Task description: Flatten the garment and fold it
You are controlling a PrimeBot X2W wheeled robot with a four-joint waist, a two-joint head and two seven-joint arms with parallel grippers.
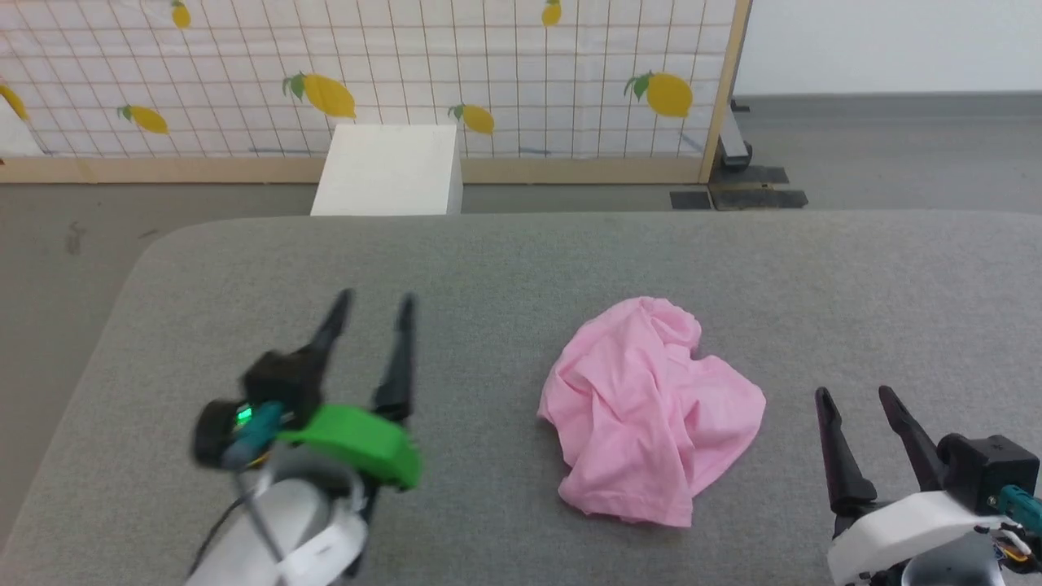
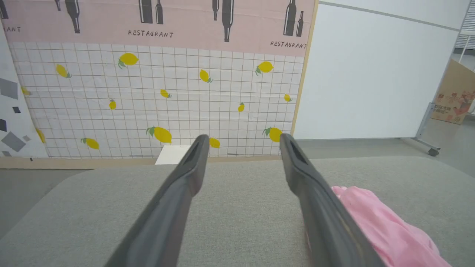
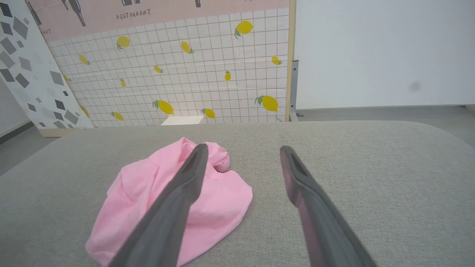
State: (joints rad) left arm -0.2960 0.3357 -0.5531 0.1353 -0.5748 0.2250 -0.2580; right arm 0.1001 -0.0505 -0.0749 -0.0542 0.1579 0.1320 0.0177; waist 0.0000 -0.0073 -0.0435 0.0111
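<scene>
On the grey padded tabletop, right of centre in the head view: the garment, light pink thin cloth, lying in a crumpled heap, not flattened and not folded; soft ridges and creases run across it, with one lobe bunched toward the far side and a looser flap toward the near edge. In the right wrist view the garment shows a small gathered knot at its far end, possibly the elastic waistband, though the bunching makes it hard to be sure.

Right gripper at the lower right, near the garment's right edge but apart from it; fingers spread, jaws open, gripping no cloth; in its own wrist view the right gripper has its left finger crossing in front of the pink heap.

Left gripper well to the left of the garment, over bare grey fabric; fingers likewise parted; in the left wrist view the left gripper frames bare tabletop, with the garment showing just past its right finger.

Beyond the table: grey floor; a white box at the foot of a lemon-print grid panel; a cardboard carton off at the far right.
</scene>
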